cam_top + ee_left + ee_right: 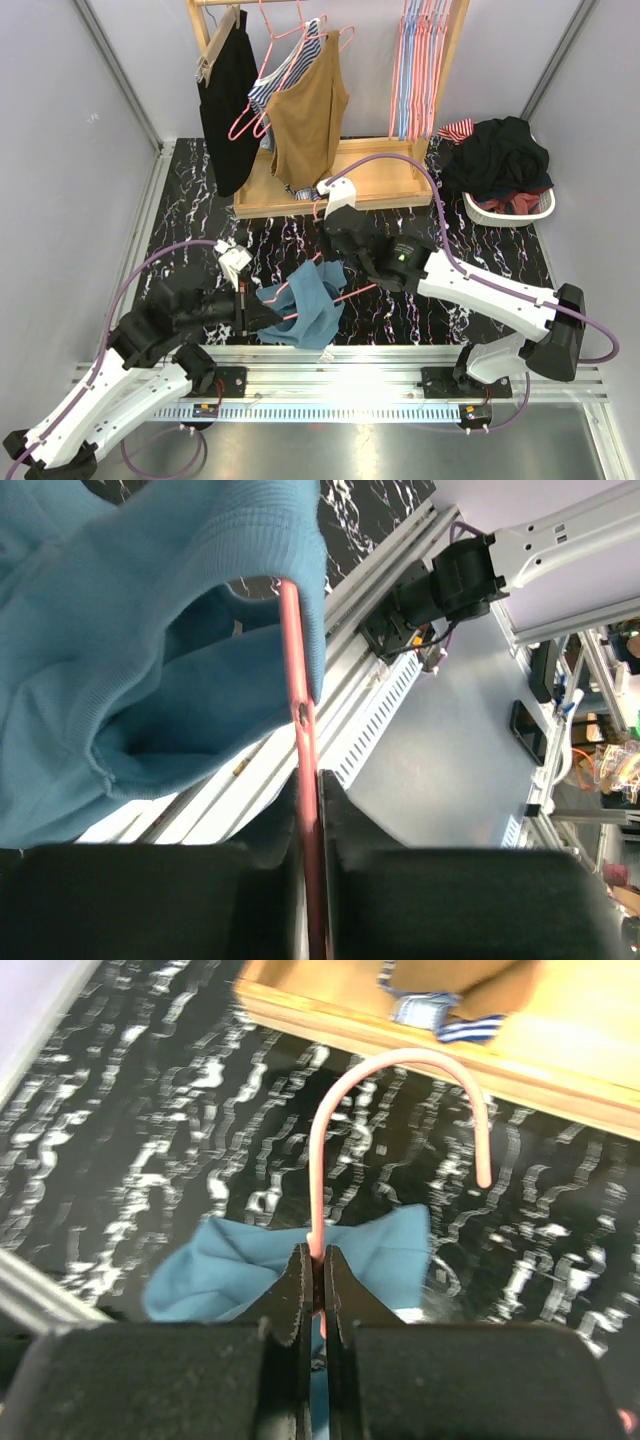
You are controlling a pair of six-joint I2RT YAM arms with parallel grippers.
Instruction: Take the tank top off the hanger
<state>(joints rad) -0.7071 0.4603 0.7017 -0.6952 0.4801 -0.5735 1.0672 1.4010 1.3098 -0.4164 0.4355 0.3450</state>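
Presently we list, largest first.

1. Black tabletop with white marble veining (200, 215), which bears all that follows.
2. Pale wooden clothes rack (380, 185) at the far edge, hung with dark, striped and tan garments.
3. White plastic laundry basket (505, 212) at far right, heaped with dark clothes.
4. Blue ribbed-knit tank top (305, 305), bunched near the table's near edge between the two arms. It is not yet off: the hanger passes through it.
5. Thin pink wire hanger (355, 292), with its hook towards the rack.
6. Left gripper (312, 810), clamped on the hanger's straight bar just beside the cloth.
7. Right gripper (318, 1270), pinched tight on the hanger's neck below the hook.

We judge the step to be securing the hanger at both ends. We reckon the next move calls for one gripper to let go of the wire, take the fabric, and draw a strap over the hanger's end while the other keeps the hanger steady.
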